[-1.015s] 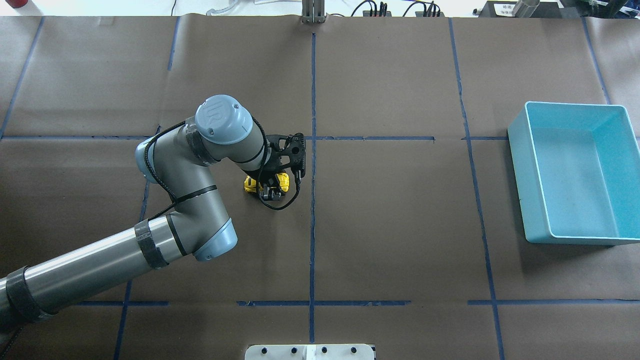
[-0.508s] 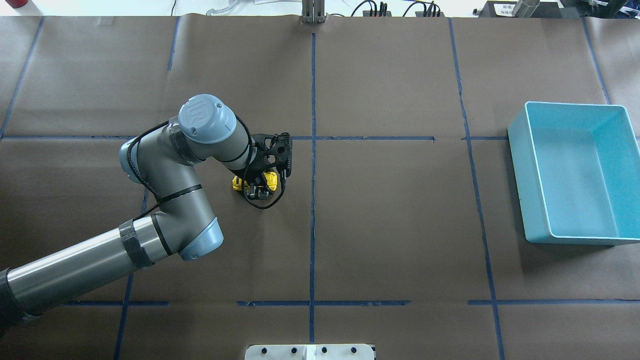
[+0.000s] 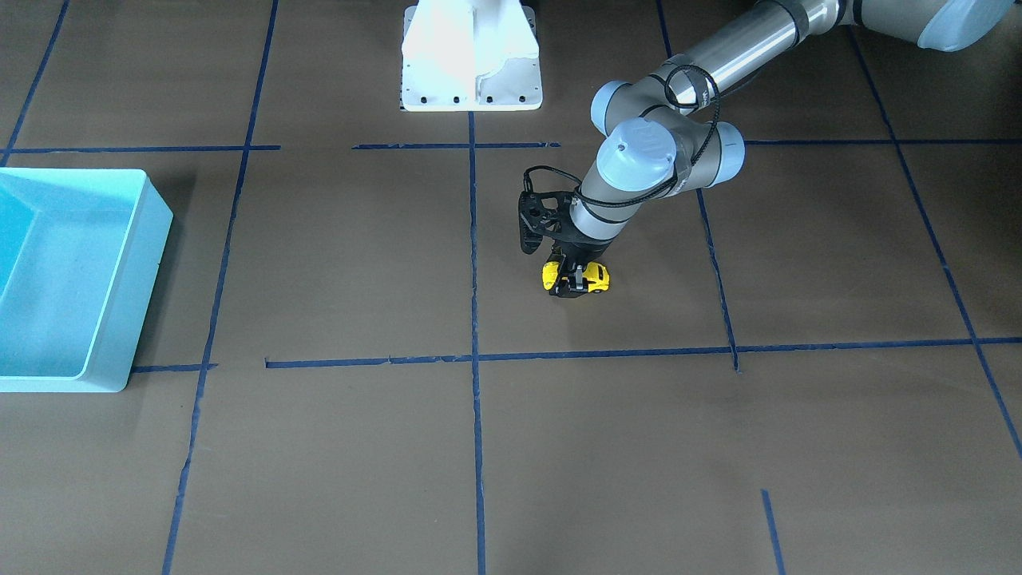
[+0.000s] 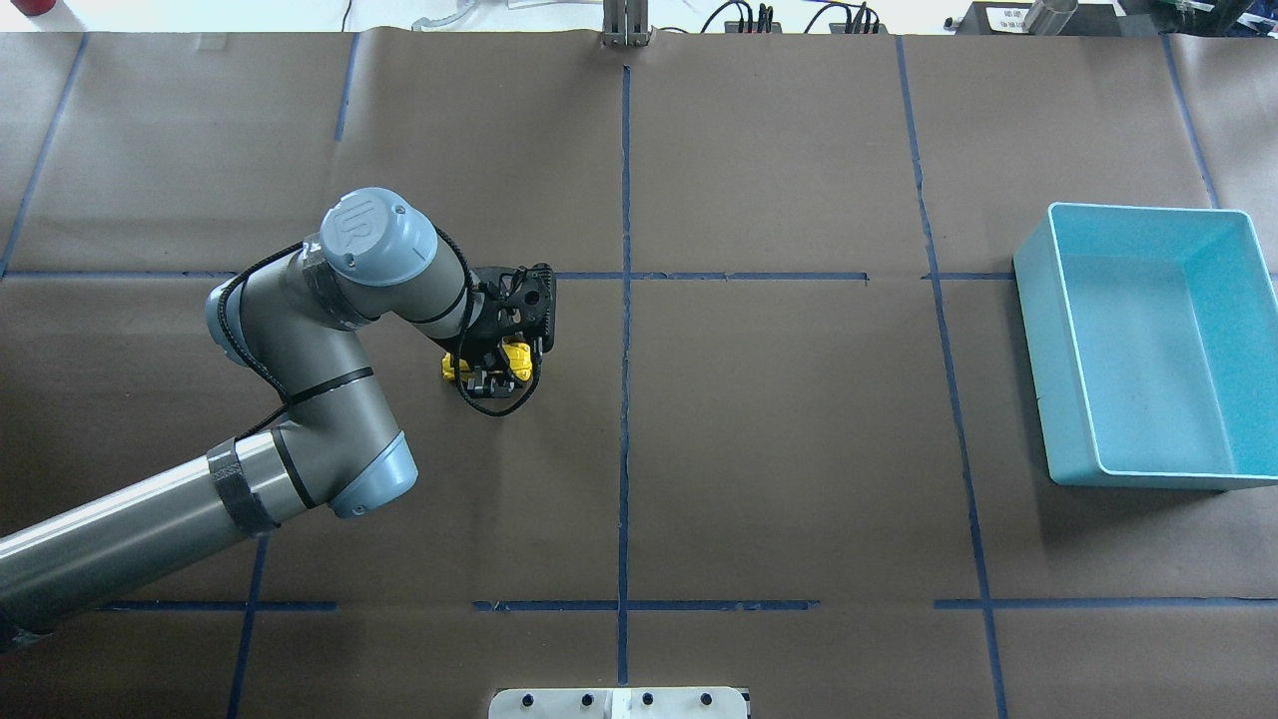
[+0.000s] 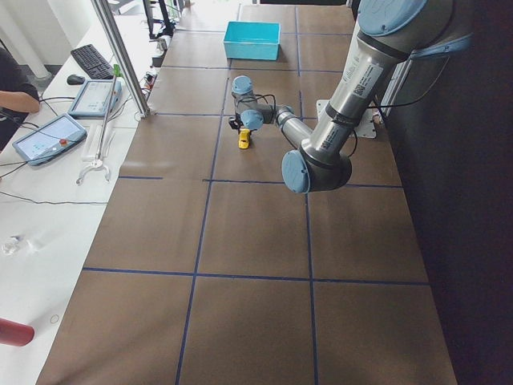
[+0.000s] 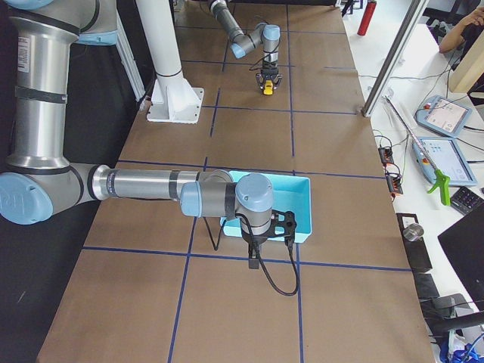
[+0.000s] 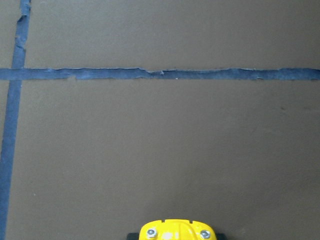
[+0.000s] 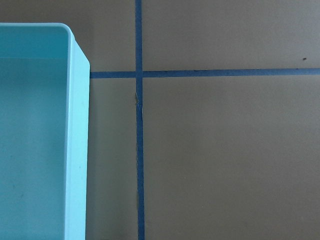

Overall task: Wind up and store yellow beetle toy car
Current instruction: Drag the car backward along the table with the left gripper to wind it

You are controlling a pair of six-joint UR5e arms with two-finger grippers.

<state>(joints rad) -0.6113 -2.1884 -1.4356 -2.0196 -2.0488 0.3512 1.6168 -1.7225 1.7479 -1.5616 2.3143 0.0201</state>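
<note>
The yellow beetle toy car [image 4: 517,359] sits low on the brown paper, left of the table's centre line. My left gripper [image 4: 486,371] comes down on it from above and is shut across its body. The car also shows in the front-facing view [image 3: 595,277], the left view [image 5: 244,139], the right view [image 6: 268,88], and at the bottom edge of the left wrist view [image 7: 175,230]. My right gripper [image 6: 252,259] hangs beside the light blue bin [image 6: 302,204], apart from it. I cannot tell if it is open or shut.
The light blue bin [image 4: 1034,290] stands empty at the table's right side, far from the car; it also shows in the front-facing view [image 3: 136,279] and the right wrist view [image 8: 77,150]. Blue tape lines [image 4: 625,399] grid the paper. A white mount [image 3: 471,56] sits at the robot's edge.
My left gripper has moved steadily to the left in the overhead view, taking the yellow car with it along the paper. The bin has not moved.
</note>
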